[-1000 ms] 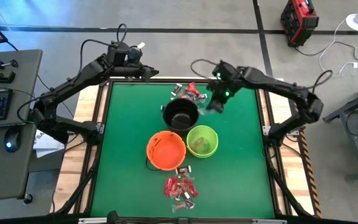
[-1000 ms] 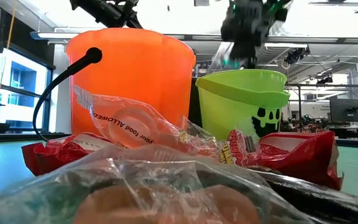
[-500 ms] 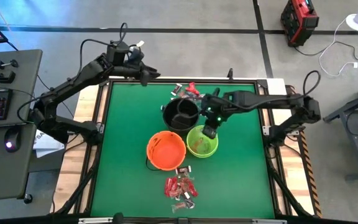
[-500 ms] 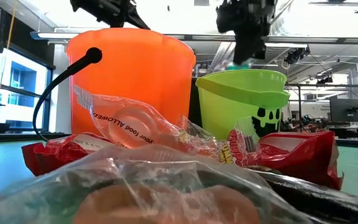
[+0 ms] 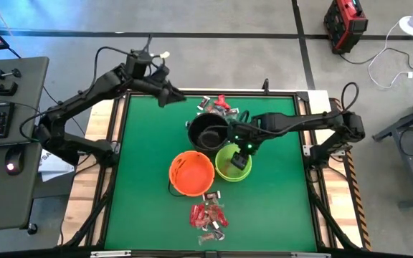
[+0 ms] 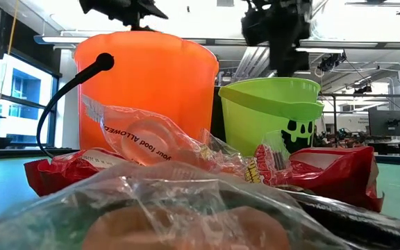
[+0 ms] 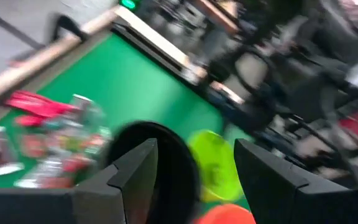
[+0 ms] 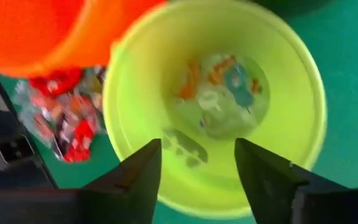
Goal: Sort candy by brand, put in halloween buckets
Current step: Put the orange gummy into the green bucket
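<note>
Three halloween buckets stand mid-table: black (image 5: 208,132), orange (image 5: 191,173) and lime green (image 5: 233,163). Candy lies in a pile at the far edge (image 5: 217,106) and in another near the front (image 5: 208,216). My right gripper (image 5: 239,158) hovers open above the green bucket (image 8: 216,99), which holds pale wrapped sweets (image 8: 222,93) on its bottom. In the low view the same gripper (image 6: 283,42) hangs just over the green rim. My left gripper (image 5: 171,97) is open in the air at the far left, short of the far pile (image 7: 42,130).
The three buckets touch or nearly touch, and the orange one's black handle (image 6: 61,104) hangs toward the near side. Bare green mat (image 5: 145,143) lies left and right of the buckets. A wooden rim (image 5: 113,143) frames the table.
My right gripper has swung from the far candy pile toward the near edge and now stands over the green bucket. The pale sweet seen under its fingers before no longer shows there. My left gripper has drifted a little toward the far pile.
</note>
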Controlling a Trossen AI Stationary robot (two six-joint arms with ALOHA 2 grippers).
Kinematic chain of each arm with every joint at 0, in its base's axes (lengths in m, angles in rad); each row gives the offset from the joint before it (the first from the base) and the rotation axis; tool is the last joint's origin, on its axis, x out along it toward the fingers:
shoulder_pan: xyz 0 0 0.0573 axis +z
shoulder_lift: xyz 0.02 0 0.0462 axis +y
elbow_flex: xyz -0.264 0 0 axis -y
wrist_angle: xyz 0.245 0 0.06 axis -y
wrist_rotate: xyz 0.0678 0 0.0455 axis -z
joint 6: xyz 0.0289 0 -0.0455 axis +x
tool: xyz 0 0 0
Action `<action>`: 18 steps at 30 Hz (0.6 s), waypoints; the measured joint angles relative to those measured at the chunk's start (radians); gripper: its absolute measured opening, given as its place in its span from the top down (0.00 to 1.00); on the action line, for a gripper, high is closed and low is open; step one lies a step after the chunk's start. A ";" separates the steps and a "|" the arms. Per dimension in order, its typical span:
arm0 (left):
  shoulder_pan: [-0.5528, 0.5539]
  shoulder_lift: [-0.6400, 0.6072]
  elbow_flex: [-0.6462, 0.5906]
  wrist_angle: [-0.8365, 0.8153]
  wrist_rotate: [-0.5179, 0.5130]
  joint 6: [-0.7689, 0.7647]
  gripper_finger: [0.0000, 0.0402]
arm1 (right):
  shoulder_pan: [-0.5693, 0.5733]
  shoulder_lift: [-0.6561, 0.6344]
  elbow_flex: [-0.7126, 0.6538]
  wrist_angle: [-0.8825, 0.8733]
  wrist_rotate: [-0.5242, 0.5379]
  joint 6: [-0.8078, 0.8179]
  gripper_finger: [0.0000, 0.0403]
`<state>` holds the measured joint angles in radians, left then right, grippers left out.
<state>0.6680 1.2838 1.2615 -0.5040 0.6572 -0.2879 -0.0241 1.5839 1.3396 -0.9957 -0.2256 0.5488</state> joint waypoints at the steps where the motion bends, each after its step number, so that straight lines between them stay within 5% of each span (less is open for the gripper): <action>1: -0.026 -0.005 0.000 0.000 0.006 -0.012 0.50 | 0.007 -0.007 0.000 -0.018 0.007 -0.008 0.49; 6: -0.247 -0.039 0.000 0.001 -0.083 -0.098 0.50 | 0.087 -0.076 0.000 -0.171 0.143 -0.052 0.47; 13: -0.788 -0.034 0.000 0.001 -0.476 -0.194 0.50 | 0.224 -0.246 0.000 -0.284 0.335 0.003 0.47; 18: -1.157 0.083 0.000 -0.008 -0.732 -0.114 0.50 | 0.281 -0.328 0.000 -0.276 0.442 0.037 0.47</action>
<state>-0.4887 1.3671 1.2613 -0.5122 -0.0750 -0.4024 0.2569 1.2555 1.3396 -1.2716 0.2159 0.5855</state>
